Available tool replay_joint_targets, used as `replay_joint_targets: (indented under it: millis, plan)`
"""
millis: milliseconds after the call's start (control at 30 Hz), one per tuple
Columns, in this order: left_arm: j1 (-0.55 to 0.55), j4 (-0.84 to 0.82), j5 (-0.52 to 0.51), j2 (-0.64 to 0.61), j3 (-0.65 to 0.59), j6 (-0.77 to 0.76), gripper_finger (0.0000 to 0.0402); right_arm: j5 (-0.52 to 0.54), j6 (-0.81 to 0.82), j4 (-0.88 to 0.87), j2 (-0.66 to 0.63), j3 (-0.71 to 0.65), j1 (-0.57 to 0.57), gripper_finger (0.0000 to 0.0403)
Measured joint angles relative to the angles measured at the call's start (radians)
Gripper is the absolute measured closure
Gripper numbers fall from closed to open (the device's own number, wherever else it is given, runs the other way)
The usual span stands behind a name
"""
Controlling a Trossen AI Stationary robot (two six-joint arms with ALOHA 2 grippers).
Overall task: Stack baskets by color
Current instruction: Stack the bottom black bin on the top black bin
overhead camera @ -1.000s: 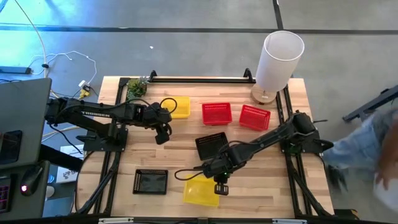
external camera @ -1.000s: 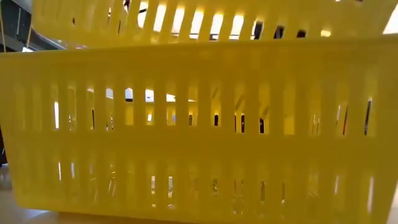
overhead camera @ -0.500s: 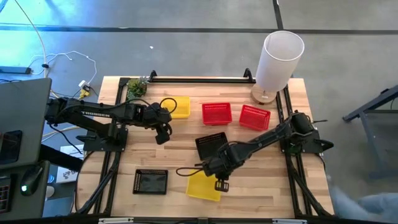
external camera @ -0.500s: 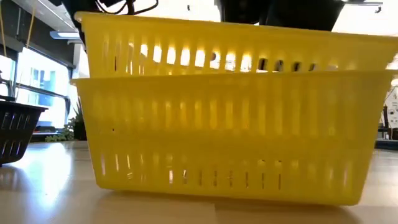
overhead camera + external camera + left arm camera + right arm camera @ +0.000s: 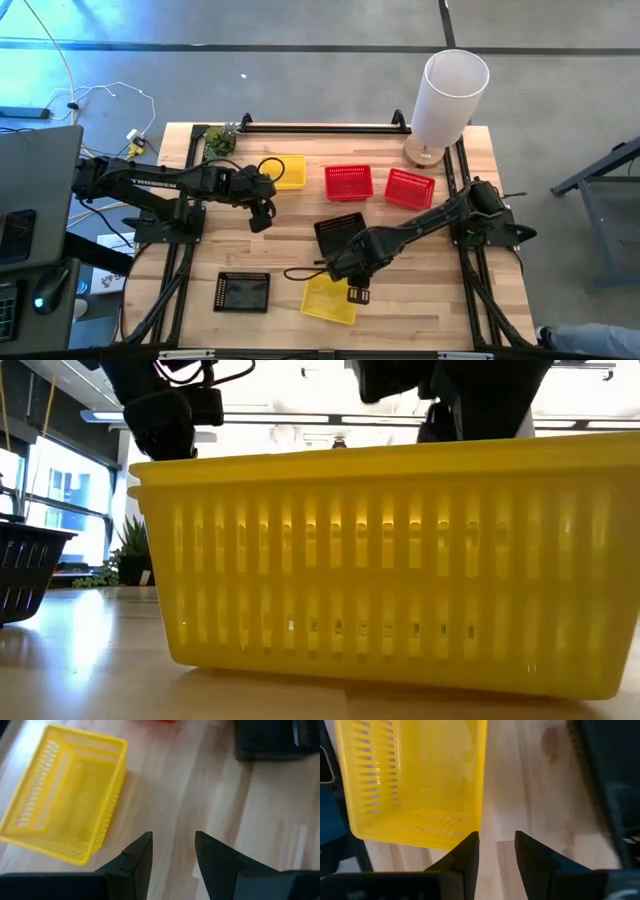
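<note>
Two yellow baskets stand nested as one stack near the table's front edge; the stack fills the low view. My right gripper hovers open just right of the stack's rim, fingers pointing down at bare wood. A third yellow basket rests on its base at the far left, with my left gripper open above the table just in front of it. Two red baskets sit at the far middle. One black basket lies mid-table and another at the front left.
A tall white cylinder stands at the far right corner and a small green plant at the far left corner. Black rails frame the table's far side. Bare wood lies between the stack and the front-left black basket.
The upper yellow basket, which stood out well above the lower one, has dropped down into it until the rims meet. My right gripper has let go of it and edged toward the table's far side. The stack now stands farther from the low camera than a second ago.
</note>
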Motion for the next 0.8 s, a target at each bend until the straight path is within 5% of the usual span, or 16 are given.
replay_joint_targets:
  millis: [400, 800]
  plan:
    - [-0.142, -0.051, 0.028, 0.000, 0.000, 0.008, 0.0268, 0.217, -0.113, -0.233, -0.001, 0.154, -0.007, 0.0289]
    - [-0.347, -0.121, 0.123, 0.000, 0.000, -0.168, 0.0268, 0.497, -0.114, -0.460, -0.001, 0.211, -0.084, 0.0289]
